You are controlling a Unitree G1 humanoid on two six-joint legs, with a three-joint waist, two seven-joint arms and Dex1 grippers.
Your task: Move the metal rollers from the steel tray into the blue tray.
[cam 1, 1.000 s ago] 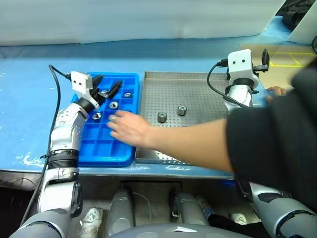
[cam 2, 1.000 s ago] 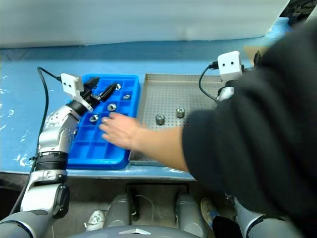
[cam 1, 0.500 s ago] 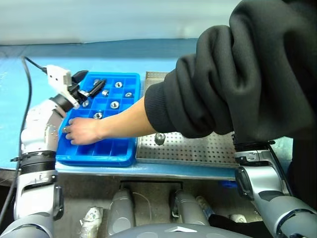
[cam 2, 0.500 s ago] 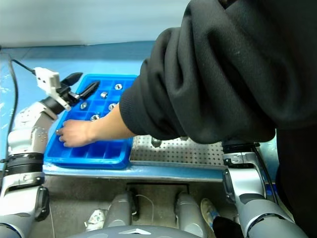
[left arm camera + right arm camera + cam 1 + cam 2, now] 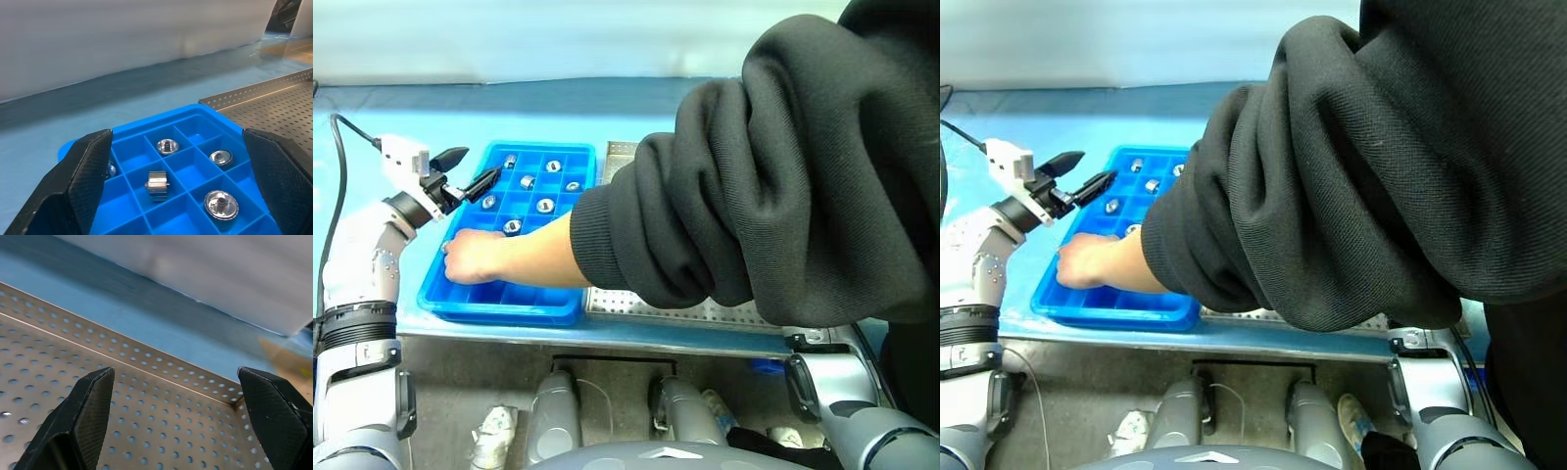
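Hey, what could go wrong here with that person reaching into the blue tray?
The person's hand lies in the blue tray, just under the open left gripper; a descent might strike or pinch it. The dark sleeve hides most of the steel tray from the head camera, so the right gripper, open over it, might move blind.

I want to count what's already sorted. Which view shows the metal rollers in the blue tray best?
The left eye view: seven metal rollers sit in the blue tray beyond a person's hand. The left wrist view shows some closer between the left gripper fingers; the right eye view has some behind the sleeve.
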